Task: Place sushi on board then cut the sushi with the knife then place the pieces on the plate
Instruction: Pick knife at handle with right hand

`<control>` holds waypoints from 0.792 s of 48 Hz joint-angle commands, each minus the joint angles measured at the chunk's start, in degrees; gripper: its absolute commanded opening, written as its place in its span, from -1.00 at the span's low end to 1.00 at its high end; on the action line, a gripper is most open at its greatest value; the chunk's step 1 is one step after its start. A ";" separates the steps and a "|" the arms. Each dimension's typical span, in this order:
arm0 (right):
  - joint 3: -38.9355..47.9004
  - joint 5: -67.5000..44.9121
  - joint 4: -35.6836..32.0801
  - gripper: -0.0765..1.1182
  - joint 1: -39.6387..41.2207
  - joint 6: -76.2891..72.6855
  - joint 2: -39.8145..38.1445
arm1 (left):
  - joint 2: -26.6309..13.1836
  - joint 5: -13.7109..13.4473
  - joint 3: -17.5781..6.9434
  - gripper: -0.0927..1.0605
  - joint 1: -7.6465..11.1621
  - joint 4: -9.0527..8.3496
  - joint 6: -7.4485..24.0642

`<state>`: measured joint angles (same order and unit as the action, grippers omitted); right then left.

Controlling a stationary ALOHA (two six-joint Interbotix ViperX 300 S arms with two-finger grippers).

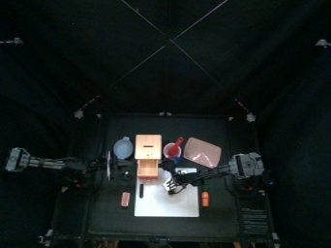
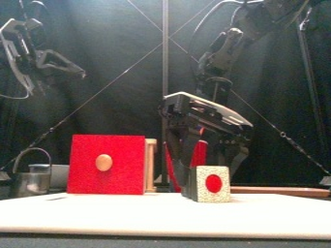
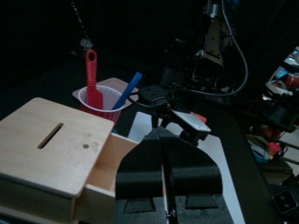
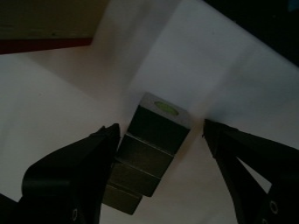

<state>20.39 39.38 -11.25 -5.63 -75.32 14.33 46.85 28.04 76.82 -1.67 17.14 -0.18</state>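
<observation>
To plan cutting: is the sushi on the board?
On: the sushi lies on the white board, between the right gripper's open jaws.

Pretty clearly a robotics lab test booth, not a real kitchen. Black curtains (image 1: 77,48) close in the back and sides of a small black table (image 1: 104,221). A left arm (image 1: 52,163) and a right arm (image 1: 239,167) reach in over its side edges. The "food" stuff is all toys: a wooden box (image 2: 106,165), a red cup (image 3: 103,96) of toy knives (image 3: 90,70), a white cutting board (image 1: 168,199) and a block sushi roll (image 4: 152,149).
</observation>
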 commanded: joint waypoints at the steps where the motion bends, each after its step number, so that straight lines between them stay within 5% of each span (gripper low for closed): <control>1: -1.85 0.09 -0.09 0.85 -0.88 -2.72 -0.62 | -0.09 0.26 -0.44 -0.71 -0.09 -0.09 0.00; 17: -5.62 4.22 -0.09 0.83 -2.46 -5.10 2.20 | -0.09 0.18 -0.09 -0.71 -0.18 -0.18 0.09; 31: -8.88 5.27 1.05 0.40 -3.43 -5.10 3.43 | -0.09 0.18 0.88 -0.71 -0.09 -0.09 -0.09; 38: -9.32 7.12 0.97 0.40 -4.13 -6.68 3.43 | -0.09 0.26 0.88 -0.71 -0.09 -0.09 -0.18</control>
<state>12.39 45.62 -10.20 -9.49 -80.86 19.07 46.85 28.04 78.40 -1.67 17.14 -0.35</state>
